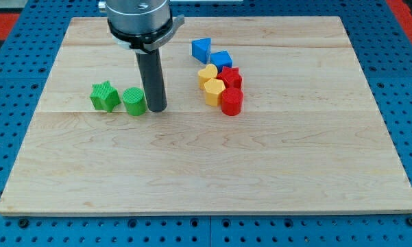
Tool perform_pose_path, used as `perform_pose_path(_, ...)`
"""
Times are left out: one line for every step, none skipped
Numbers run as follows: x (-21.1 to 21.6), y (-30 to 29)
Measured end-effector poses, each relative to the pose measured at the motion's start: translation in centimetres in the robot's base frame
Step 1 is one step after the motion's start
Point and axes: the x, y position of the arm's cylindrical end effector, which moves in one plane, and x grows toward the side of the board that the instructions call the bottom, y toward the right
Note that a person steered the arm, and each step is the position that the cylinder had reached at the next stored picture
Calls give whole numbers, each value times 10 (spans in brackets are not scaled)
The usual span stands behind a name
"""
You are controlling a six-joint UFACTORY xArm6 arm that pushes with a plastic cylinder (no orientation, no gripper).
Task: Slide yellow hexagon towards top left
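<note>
wooden board (pixel 212 165) | my tip (pixel 157 110) beside green cylinder (pixel 134 101) | yellow hexagon (pixel 214 90) wedged among blocks

- straight dark grey cylindrical rod (pixel 153 81), smooth matte surface, faint lighter vertical sheen down its length
- my tip (pixel 157 109): flat blunt lower end of the rod, same dark grey, no pad or cap seen
- round silver-grey metal mount (pixel 140 19) above the rod, much wider than the rod, brushed shiny finish, cut off by the view's top edge
- black collar ring under the mount, where the rod joins
- small light grey flat tab sticking out at the mount's right side
- no readable markings; screws too small to tell
</note>
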Motion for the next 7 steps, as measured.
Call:
perform_pose_path(0,-20)
perform_pose_path(0,-30)
perform_pose_path(0,-29)
perform_pose_path(0,11)
perform_pose_path(1,66)
perform_pose_path(4,108)
perform_pose_path(0,126)
